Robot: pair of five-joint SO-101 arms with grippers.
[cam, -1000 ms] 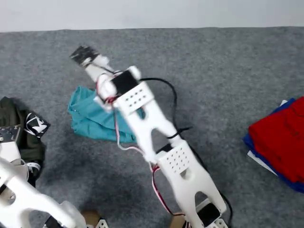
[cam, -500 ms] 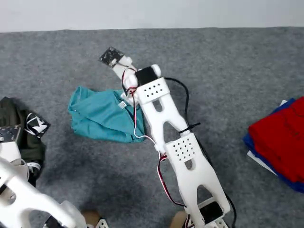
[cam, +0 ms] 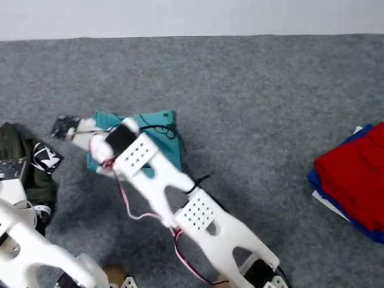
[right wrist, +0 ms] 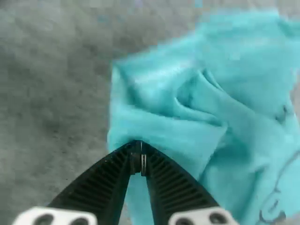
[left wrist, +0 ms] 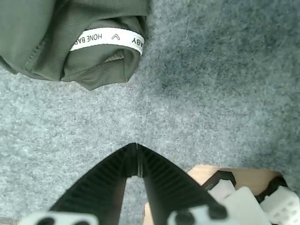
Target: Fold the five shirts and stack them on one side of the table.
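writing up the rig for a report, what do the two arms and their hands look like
The right arm and left arm are white links; the right arm's flat plates carry grids of small holes, with a black motor block and red, white and black cables alongside. The left hand and right hand have black ribbed fingers tapering to points, on white bases.

The fuzzy grey table [cam: 270,90] holds a teal shirt [cam: 170,144] at nine o'clock. A dark green shirt [cam: 18,156] lies farther out, and a red and blue pile [cam: 354,174] sits at three o'clock.
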